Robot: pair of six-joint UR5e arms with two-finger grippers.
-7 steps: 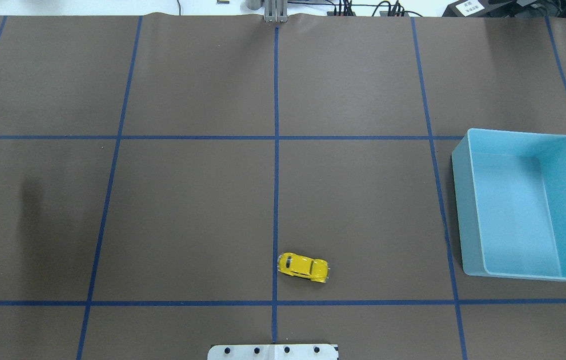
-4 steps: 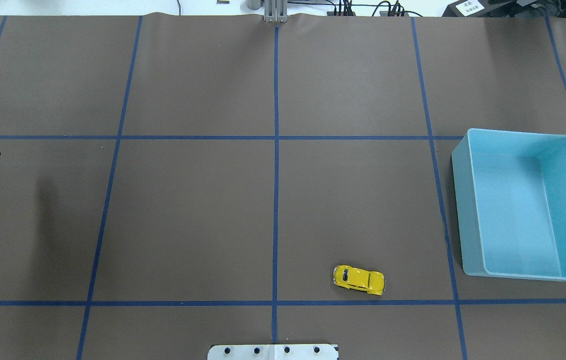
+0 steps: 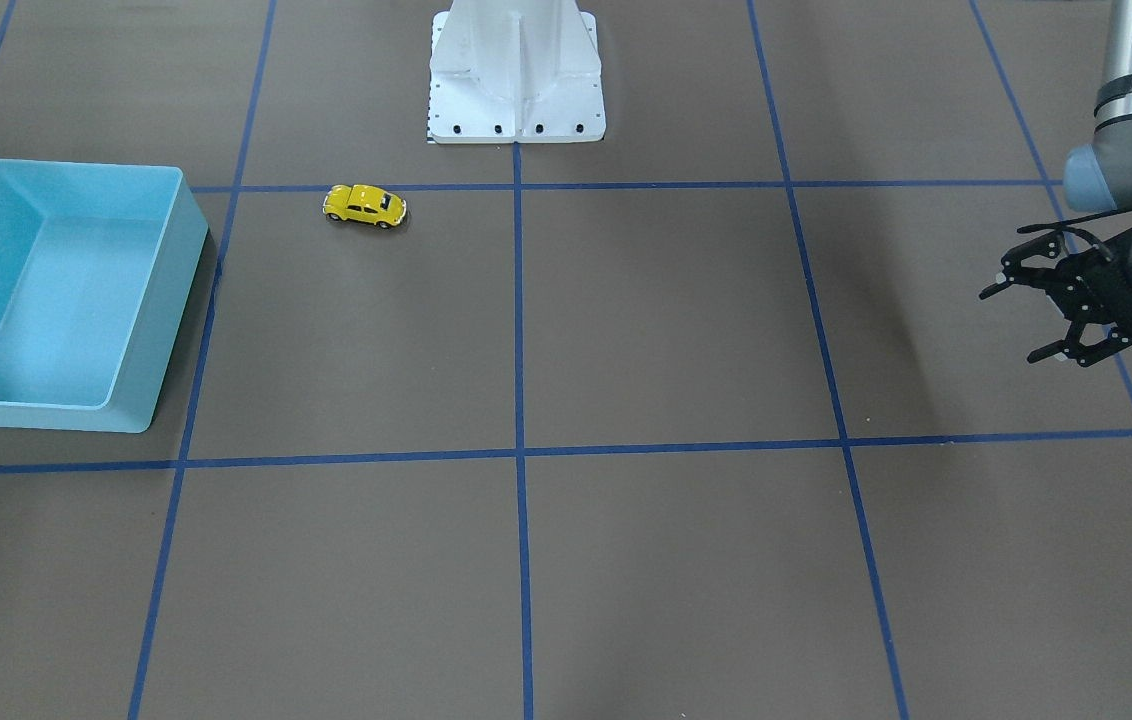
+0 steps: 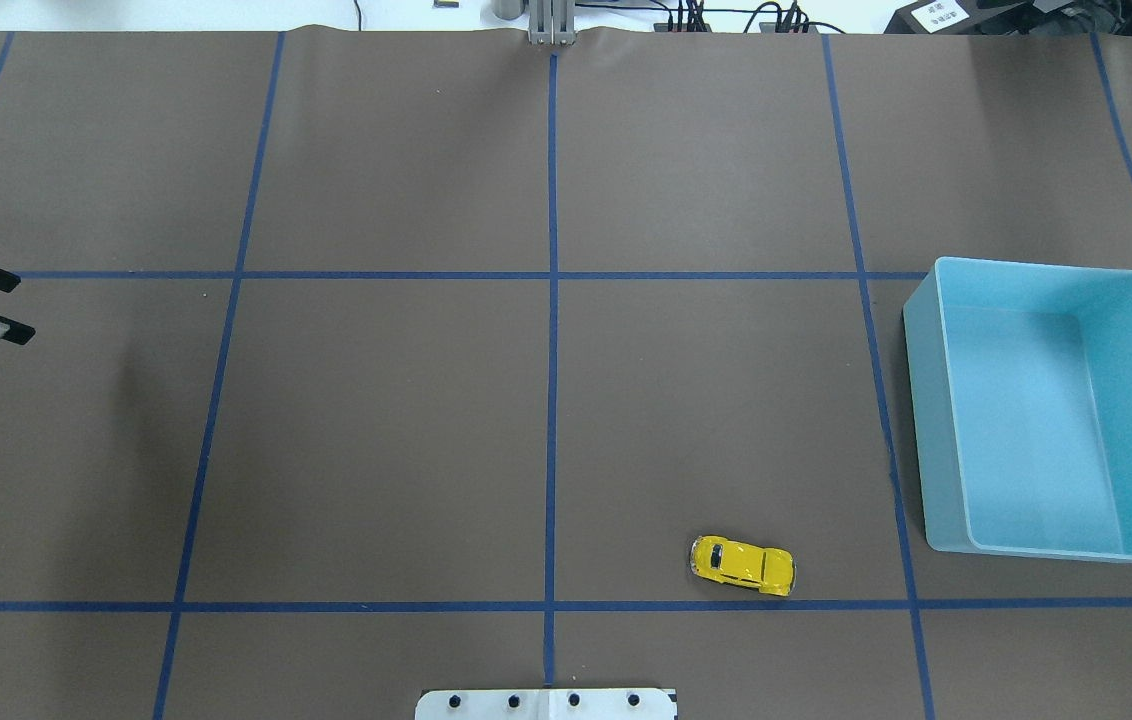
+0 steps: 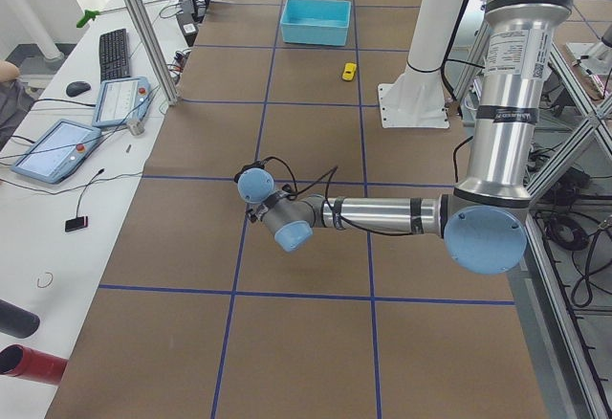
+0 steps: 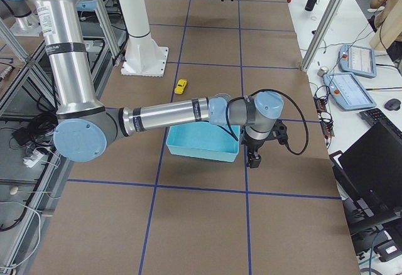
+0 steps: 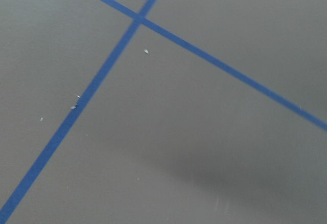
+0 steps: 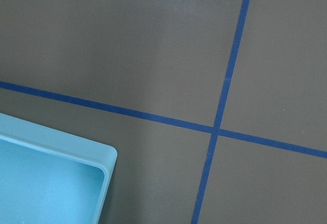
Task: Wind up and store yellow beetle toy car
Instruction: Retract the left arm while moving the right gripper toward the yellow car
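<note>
Sitting upright on its wheels on the brown surface (image 4: 376, 440): tiny bright yellow beetle toy car (image 4: 743, 565) with dark windows. It is on the robot's right half, in the grid cell between the centre blue tape line (image 4: 552, 400) and the light blue rectangular plastic bin (image 4: 926, 400). The car's long axis runs roughly along the cross tape line nearest the robot, slightly skewed, and it sits just on the far side of that line. It is near the bin's nearest corner but not touching it, and not inside. Nothing is in contact with the car. The front-facing view agrees: car (image 3: 365, 205) just off the tape, bin (image 3: 171, 290) beside it with a gap, white robot base plate (image 3: 516, 100) close by.

Left gripper (image 4: 21, 312) hangs at the far left edge of the surface, well apart from the car. Its black fingers (image 3: 1001, 285) are spread wide with nothing between them.

Right gripper (image 6: 252, 161) shows only in the right side view, above the surface just beside a bin corner. Its fingers stand wide open. Its wrist camera sees that bin corner (image 8: 110, 157) and a tape crossing, no fingers.
</note>
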